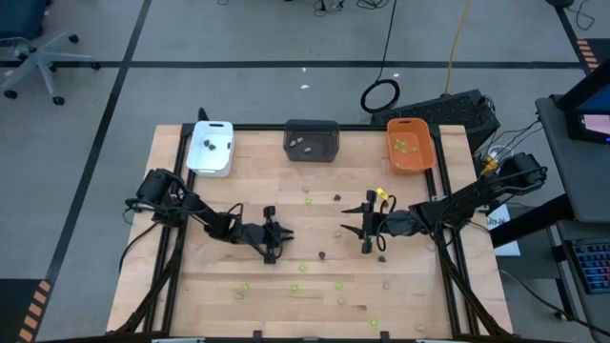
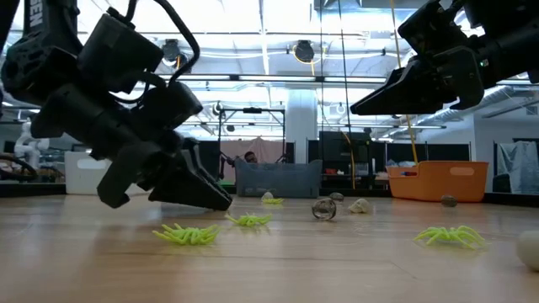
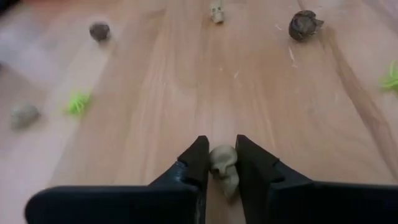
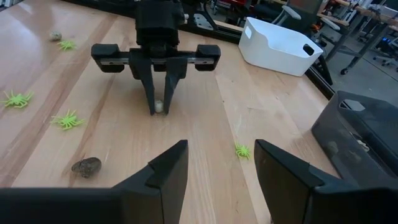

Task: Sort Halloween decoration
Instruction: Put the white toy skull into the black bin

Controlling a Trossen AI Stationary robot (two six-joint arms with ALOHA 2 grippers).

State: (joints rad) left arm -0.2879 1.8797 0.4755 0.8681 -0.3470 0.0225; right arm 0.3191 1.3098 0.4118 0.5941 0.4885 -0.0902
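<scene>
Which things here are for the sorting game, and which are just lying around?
For the job:
- beige skull between the left gripper's fingers
- green spiders
- dark bits
- white tray, grey tray, orange tray

Just lying about:
- cable loop on the floor
- office chair

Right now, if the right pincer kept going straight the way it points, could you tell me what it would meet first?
Most likely the left pincer, which faces it head-on with a small beige skull between its fingers. The table between them looks free; a green spider lies just off that line, though depth is hard to judge.
</scene>
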